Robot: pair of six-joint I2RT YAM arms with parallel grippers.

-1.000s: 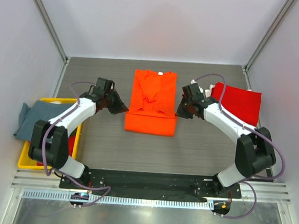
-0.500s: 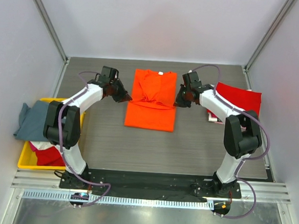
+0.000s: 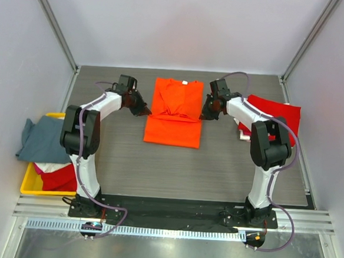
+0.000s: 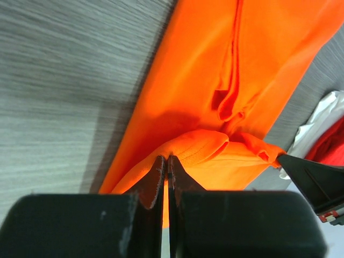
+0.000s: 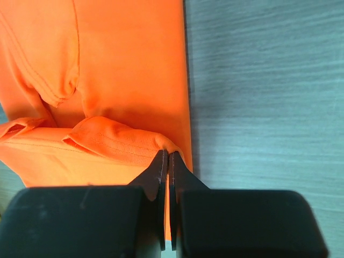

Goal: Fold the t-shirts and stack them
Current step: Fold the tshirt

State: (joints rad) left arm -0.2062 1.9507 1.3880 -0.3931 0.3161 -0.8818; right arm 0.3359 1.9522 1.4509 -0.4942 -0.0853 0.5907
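A bright orange t-shirt (image 3: 174,114) lies in the middle of the table, collar toward the far side, its near half doubled back over itself. My left gripper (image 3: 147,112) is shut on the folded edge at the shirt's left side. In the left wrist view the orange t-shirt (image 4: 215,64) bunches right at the closed tips of the left gripper (image 4: 166,158). At the right side my right gripper (image 3: 203,115) is shut on the same fold. The right wrist view shows the orange t-shirt (image 5: 123,70) pinched in the right gripper (image 5: 165,154). A deep red t-shirt (image 3: 276,115) lies folded at the far right.
A yellow bin (image 3: 29,187) stands at the left edge with a grey-blue t-shirt (image 3: 38,136) draped over it and a red cloth (image 3: 59,177) inside. A white cloth (image 3: 242,134) peeks from under the red t-shirt. White walls enclose the table.
Both grippers have moved toward the far side with the shirt's edge in them, and the fold now lies higher on the orange t-shirt. Both arms have stretched out.
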